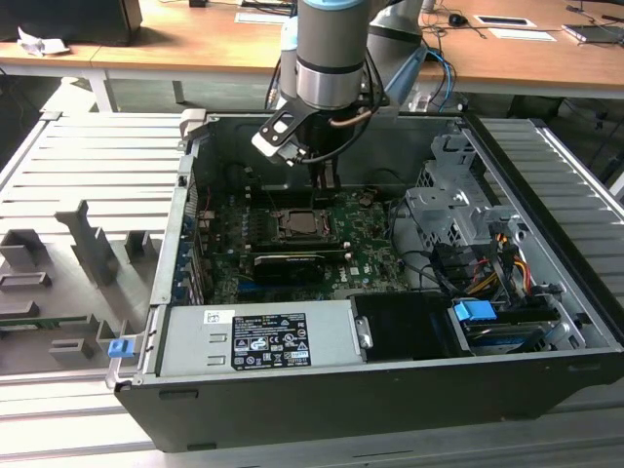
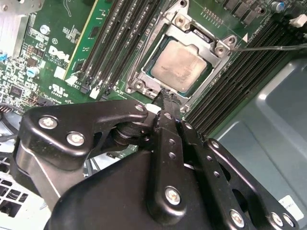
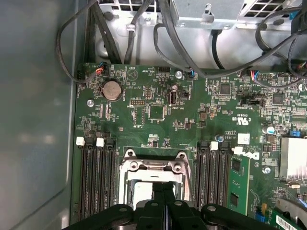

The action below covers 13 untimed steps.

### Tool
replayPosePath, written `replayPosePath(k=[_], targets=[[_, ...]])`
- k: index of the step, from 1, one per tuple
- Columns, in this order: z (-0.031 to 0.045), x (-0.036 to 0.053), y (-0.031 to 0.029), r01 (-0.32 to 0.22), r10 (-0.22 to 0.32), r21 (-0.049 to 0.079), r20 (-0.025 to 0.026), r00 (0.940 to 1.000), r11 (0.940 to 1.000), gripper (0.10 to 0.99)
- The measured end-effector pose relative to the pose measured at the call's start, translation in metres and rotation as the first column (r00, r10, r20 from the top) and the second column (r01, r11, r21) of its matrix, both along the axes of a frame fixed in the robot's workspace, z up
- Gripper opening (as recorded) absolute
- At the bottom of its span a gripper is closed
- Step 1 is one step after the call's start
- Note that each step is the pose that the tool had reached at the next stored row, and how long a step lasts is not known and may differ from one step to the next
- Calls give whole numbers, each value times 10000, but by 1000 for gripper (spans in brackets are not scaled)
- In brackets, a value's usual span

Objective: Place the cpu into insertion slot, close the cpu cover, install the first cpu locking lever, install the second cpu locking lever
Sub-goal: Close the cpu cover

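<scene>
Gripper of the single arm, fingers brought together with nothing seen between them, tips at the edge of the insertion slot on the green motherboard. In the exterior view the arm descends from twelve o'clock, and the fingertips hang at about one o'clock of the socket. The power supply lies at six o'clock of the socket and the drive cage at three o'clock.

The cpu sits flat in the slot, metal top upward. The cpu cover lies down around it, and the chip shows through its window. A thin locking lever runs from one socket corner out over the memory slots; whether it is hooked home cannot be told.

Handling, as judged:
- **Chip:** light, stiff and smooth-topped, with a fragile contact face. It is properly held by two opposite edges only; framed as it is, no edge lies free.
- **Cover:** thin sheet metal, rigid in plane yet springy, best pressed on its frame rather than over the window.
- **Lever:** springy wire, apt to slide off closed fingertips, so force belongs near its free end, where leverage is greatest.
</scene>
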State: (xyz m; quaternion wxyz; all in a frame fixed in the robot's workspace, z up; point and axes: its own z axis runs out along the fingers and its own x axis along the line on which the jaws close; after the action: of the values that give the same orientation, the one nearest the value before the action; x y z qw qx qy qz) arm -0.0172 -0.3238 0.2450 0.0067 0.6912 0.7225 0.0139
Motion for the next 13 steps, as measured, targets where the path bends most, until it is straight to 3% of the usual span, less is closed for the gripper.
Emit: replayPosePath(k=[13], targets=[[-14,-167,0,0,0,1,0,10000,10000,106]])
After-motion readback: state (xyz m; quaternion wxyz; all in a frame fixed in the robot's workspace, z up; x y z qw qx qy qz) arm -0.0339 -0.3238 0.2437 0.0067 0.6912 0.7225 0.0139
